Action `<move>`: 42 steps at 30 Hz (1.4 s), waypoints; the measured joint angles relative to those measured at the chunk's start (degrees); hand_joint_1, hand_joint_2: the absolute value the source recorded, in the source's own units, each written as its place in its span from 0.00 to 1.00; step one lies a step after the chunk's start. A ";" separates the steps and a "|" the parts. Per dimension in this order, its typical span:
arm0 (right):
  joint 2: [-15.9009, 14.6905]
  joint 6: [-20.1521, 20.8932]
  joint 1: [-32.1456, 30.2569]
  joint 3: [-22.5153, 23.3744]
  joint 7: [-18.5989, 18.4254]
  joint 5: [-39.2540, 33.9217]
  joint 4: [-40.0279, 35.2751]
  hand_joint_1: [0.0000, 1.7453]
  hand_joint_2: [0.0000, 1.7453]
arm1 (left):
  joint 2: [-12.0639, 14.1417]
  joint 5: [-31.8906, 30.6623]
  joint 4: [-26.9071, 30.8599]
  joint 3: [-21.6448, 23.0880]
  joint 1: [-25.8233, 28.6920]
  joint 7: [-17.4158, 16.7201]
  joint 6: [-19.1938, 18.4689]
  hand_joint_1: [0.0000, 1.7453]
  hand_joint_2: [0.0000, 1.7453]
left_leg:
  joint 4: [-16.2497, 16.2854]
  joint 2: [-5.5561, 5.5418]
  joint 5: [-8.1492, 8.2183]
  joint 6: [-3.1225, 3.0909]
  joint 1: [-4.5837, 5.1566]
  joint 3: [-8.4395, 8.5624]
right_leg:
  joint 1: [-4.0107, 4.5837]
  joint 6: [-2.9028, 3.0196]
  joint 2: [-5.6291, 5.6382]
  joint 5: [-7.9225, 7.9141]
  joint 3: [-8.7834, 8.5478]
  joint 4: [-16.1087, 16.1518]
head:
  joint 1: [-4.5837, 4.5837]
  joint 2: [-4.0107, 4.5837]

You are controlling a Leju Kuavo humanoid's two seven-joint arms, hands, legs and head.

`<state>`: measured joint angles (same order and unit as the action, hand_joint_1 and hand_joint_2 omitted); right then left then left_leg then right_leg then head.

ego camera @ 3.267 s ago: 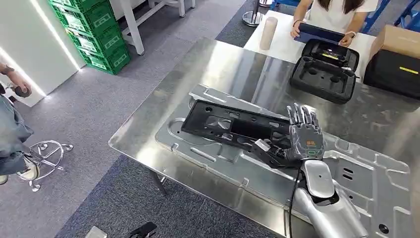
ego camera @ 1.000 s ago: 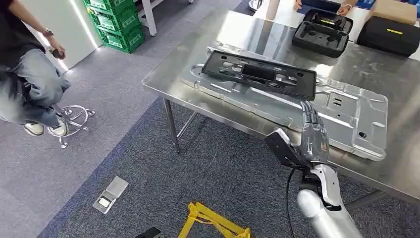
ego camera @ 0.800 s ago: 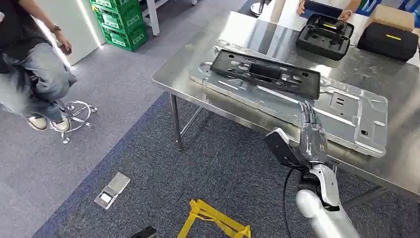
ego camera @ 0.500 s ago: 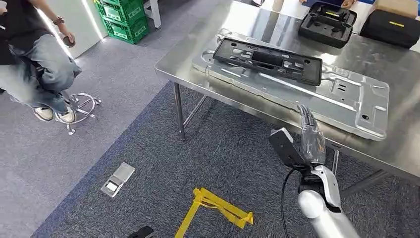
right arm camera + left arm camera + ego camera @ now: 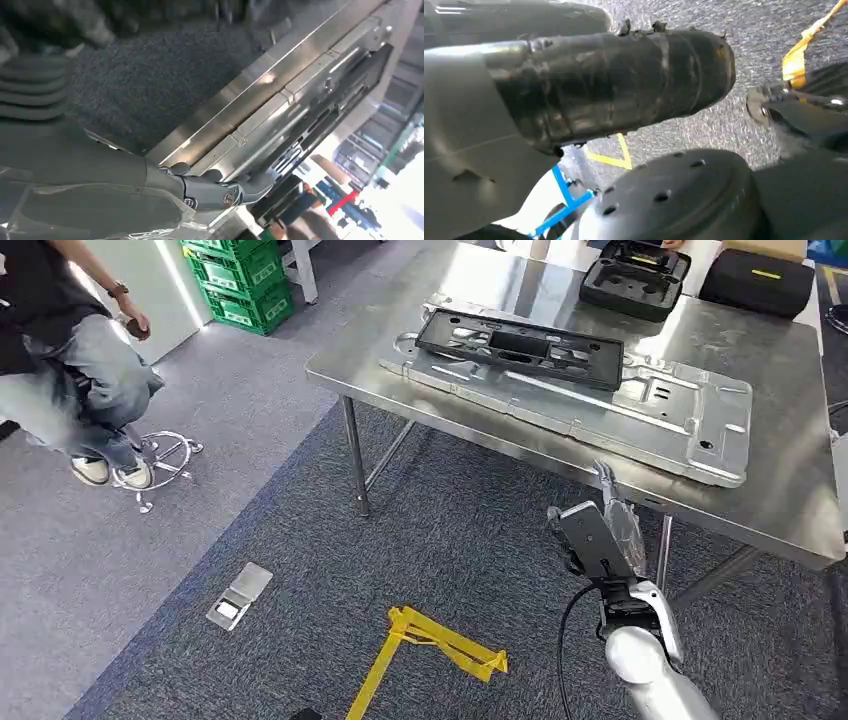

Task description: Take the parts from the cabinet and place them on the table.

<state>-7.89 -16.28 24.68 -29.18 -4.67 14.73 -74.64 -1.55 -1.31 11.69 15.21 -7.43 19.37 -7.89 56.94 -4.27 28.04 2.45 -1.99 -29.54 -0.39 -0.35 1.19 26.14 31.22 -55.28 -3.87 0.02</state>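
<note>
You have two parts on the steel table [image 5: 790, 510] at twelve o'clock: one black frame [image 5: 520, 344] lying on one silver panel [image 5: 640, 415]. Your right hand [image 5: 612, 525] hangs empty, fingers straight, below the table's near edge. The left hand's state I cannot tell.

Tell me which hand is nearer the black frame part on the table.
Right. The right hand hangs empty below the table's front edge, short of the black frame part. The left hand hangs over the carpet.
</note>
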 joint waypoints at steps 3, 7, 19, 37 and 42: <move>0.35 -0.52 -1.61 0.15 1.09 -0.63 -0.35 0.00 0.00 | 0.00 0.22 -0.07 -0.11 0.40 0.04 0.04 0.00 0.00 | 0.05 1.70 0.55 -1.42 0.32 -0.40 | -0.15 -0.90 1.68 -0.69 0.74 -0.36 | 0.09 -0.02; 0.33 -1.00 -2.46 0.81 1.66 -1.42 -0.83 0.00 0.00 | -0.96 0.41 -0.15 -0.26 0.35 0.17 0.20 0.00 0.00 | -0.42 4.10 -0.29 -2.92 0.04 -0.93 | -0.32 -1.88 -0.46 4.82 6.04 -10.49 | 0.50 0.00; -0.35 -2.80 -6.77 3.02 3.75 -5.46 -3.38 0.00 0.00 | -1.90 1.49 -0.24 -0.76 0.66 0.66 0.33 0.00 0.00 | -1.22 10.57 -0.59 -1.07 0.63 -0.37 | 0.84 0.48 -3.63 -0.92 0.23 0.95 | 0.46 0.00; -1.25 -3.47 -11.68 5.97 5.57 -7.54 -4.57 0.00 0.00 | -0.83 2.08 -0.39 -1.51 1.49 0.94 0.39 0.00 0.00 | -1.83 3.36 -1.57 -3.77 0.27 -0.91 | 0.16 -1.96 0.35 2.27 4.87 -6.51 | 0.61 0.00; -1.31 -3.67 -12.43 6.40 5.59 -8.31 -4.52 0.00 0.00 | -1.49 2.12 -0.55 -1.64 1.71 0.96 0.70 0.00 0.00 | -1.79 6.81 -1.26 -3.63 0.36 -1.00 | -0.67 -2.60 -1.31 3.51 9.23 -14.76 | 0.61 0.00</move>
<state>-9.20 -19.96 12.25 -22.77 0.92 6.42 -79.17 -3.04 0.81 11.15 13.57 -5.72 20.33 -7.19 55.15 2.53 26.77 -1.17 -1.63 -30.54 -1.06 -2.94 -0.12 29.65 40.45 -70.04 -3.26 0.02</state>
